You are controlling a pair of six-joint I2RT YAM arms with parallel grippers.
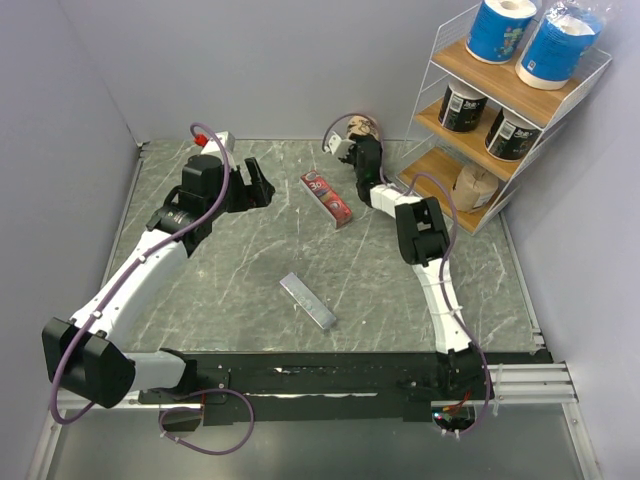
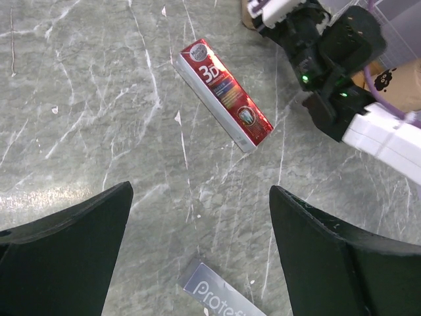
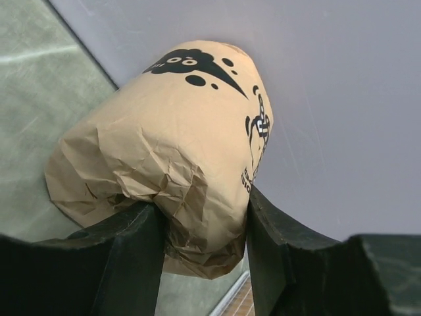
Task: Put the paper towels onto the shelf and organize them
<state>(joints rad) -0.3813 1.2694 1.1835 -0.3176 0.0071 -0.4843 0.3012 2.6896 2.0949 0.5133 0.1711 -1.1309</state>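
Observation:
The shelf (image 1: 440,115) stands at the back right. Two blue rolls (image 1: 503,28) are on its top tier, two black rolls (image 1: 462,105) on the middle tier, and one tan roll (image 1: 475,185) on the bottom tier. My right gripper (image 1: 357,140) is at the table's back, left of the shelf, shut on the second tan roll (image 1: 364,126). In the right wrist view this crumpled tan roll (image 3: 177,145) is squeezed between both fingers of that gripper (image 3: 200,224), near the wall. My left gripper (image 1: 252,185) is open and empty over the table, as the left wrist view (image 2: 200,197) shows.
A flat red packet (image 1: 327,197) lies between the grippers and shows in the left wrist view (image 2: 223,94). A grey bar (image 1: 307,300) lies mid-table, its end also in the left wrist view (image 2: 214,293). Grey walls close the back and sides.

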